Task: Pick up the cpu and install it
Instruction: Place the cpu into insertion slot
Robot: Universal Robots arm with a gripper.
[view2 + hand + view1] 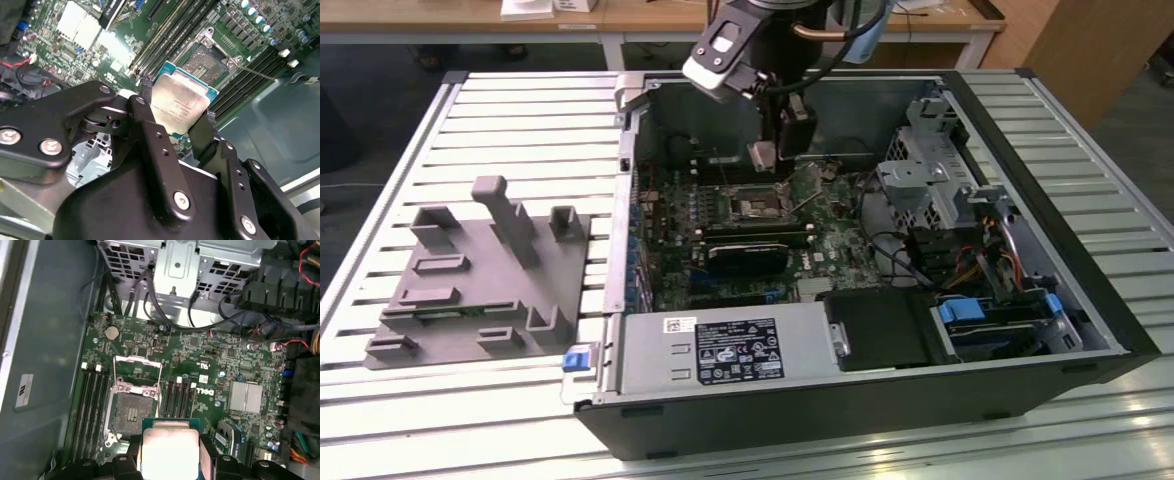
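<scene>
The cpu [180, 102] is a flat square chip with a silver top plate and a thin green edge, and my gripper [176, 107] is shut on it by two opposite sides. It hangs in the air above the motherboard, a little to one side of the open socket [210, 57], whose metal frame is flipped up. The first wrist view has the cpu [170, 447] between the black fingers [207, 456], beside the socket [132, 412]. In the exterior view the gripper [781, 155] reaches down into the open computer case, just beyond the socket [761, 207].
The case [854, 400] lies on its side on a slatted metal table. Inside are the power supply [720, 350], a drive cage [941, 170], cables and a black block [747, 250] below the socket. A grey fixture [474, 270] stands at the exterior view's left.
</scene>
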